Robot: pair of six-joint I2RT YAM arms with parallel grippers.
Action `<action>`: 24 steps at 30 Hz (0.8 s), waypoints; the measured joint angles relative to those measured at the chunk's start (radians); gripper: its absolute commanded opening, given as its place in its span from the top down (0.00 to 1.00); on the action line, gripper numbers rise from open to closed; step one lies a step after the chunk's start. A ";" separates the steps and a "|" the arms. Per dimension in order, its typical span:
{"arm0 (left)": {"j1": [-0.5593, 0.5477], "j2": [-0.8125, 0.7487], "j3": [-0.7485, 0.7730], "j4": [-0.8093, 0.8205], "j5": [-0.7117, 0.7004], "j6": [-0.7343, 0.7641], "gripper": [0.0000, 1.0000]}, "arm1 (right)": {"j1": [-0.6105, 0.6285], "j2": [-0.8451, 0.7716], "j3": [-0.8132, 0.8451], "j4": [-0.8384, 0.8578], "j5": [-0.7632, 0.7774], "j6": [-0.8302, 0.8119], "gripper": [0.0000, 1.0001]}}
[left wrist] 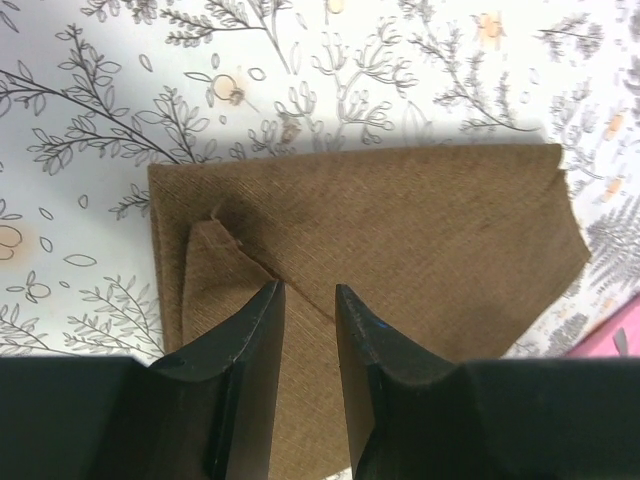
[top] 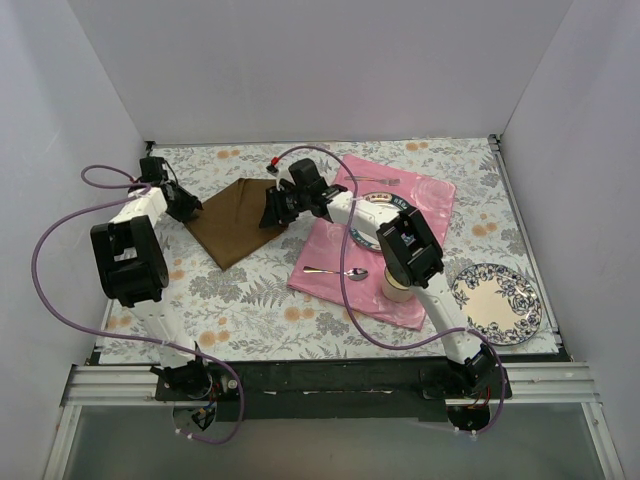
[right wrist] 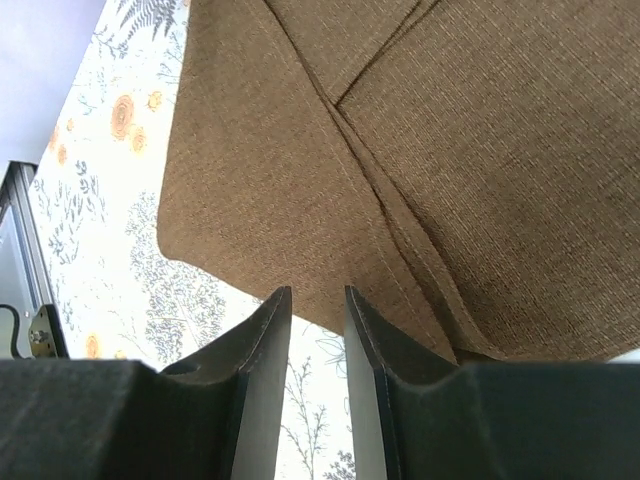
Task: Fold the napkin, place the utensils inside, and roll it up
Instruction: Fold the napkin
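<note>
Left gripper (left wrist: 308, 300): jaws parted by a narrow slot, nothing caught between them. The napkin (left wrist: 400, 230) lies folded and flat, under the tips and spreading ahead of them and to their right. One small turned-over corner sits just ahead of the left-hand finger. Whether the tips press on the cloth or hover just above it, the wrist view does not settle.

Right gripper (right wrist: 318, 305): same narrow slot, holding nothing. The floral tablecloth (right wrist: 110, 250) shows through the gap. The napkin's edge runs just beyond the tips, and the cloth fills the field ahead and to the right, with a hem line slanting down toward the right-hand finger.

Top view: the two sets of jaws face each other across the napkin, one at each side corner. The fork (top: 372, 180) lies on the far edge of the pink cloth (top: 430, 195), behind the right jaws and well apart from them. The spoon (top: 338, 272) lies on the cloth's near part, also apart. A patterned plate (top: 497, 302) sits farther right.
</note>
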 measured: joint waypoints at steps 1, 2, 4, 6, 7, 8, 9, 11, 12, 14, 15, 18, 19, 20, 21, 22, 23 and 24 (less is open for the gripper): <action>0.000 0.007 0.000 0.000 -0.003 0.003 0.73 | 0.000 0.000 -0.003 0.005 0.000 0.000 0.64; 0.000 0.014 0.000 0.000 -0.009 0.007 0.73 | -0.001 0.000 -0.010 0.010 0.001 0.000 0.64; 0.000 0.025 0.000 0.000 -0.020 0.013 0.72 | -0.005 0.001 -0.022 0.021 0.001 -0.001 0.64; 0.000 0.031 0.000 -0.002 -0.037 0.019 0.71 | -0.012 0.001 -0.042 0.027 0.002 -0.002 0.64; 0.000 0.032 0.000 -0.001 -0.043 0.024 0.71 | -0.016 0.001 -0.054 0.028 0.003 -0.002 0.64; 0.000 0.032 0.000 -0.001 -0.047 0.027 0.70 | -0.019 0.002 -0.062 0.026 0.005 -0.004 0.64; 0.000 0.033 0.000 -0.001 -0.048 0.030 0.69 | -0.021 0.005 -0.068 0.025 0.007 -0.005 0.64; -0.001 0.034 0.000 -0.001 -0.048 0.037 0.68 | -0.026 0.016 -0.069 0.024 0.011 -0.008 0.64; -0.003 0.034 0.002 -0.003 -0.047 0.041 0.68 | -0.028 0.020 -0.069 0.021 0.011 -0.010 0.64; -0.011 0.034 0.013 -0.001 -0.037 0.046 0.67 | -0.030 0.023 -0.063 0.017 0.008 -0.012 0.64; -0.014 0.034 0.020 0.004 -0.026 0.047 0.67 | -0.030 0.023 -0.059 0.012 0.009 -0.015 0.64; -0.027 0.034 0.050 0.021 0.009 0.041 0.67 | -0.029 0.023 -0.045 -0.004 0.014 -0.022 0.63; -0.032 0.034 0.060 0.023 0.016 0.039 0.67 | -0.029 0.023 -0.039 -0.008 0.017 -0.025 0.62; -0.035 0.033 0.076 0.029 0.027 0.034 0.66 | -0.029 0.023 -0.033 -0.013 0.021 -0.029 0.61; -0.038 0.030 0.085 0.034 0.037 0.029 0.66 | -0.029 0.023 -0.027 -0.014 0.023 -0.032 0.61; -0.042 0.024 0.088 0.040 0.044 0.024 0.62 | -0.028 0.023 -0.021 -0.013 0.026 -0.032 0.60; -0.046 0.013 0.089 0.041 0.049 0.020 0.60 | -0.028 0.023 -0.016 -0.008 0.026 -0.032 0.60; -0.047 0.001 0.087 0.038 0.050 0.016 0.60 | -0.028 0.023 -0.013 -0.004 0.026 -0.029 0.59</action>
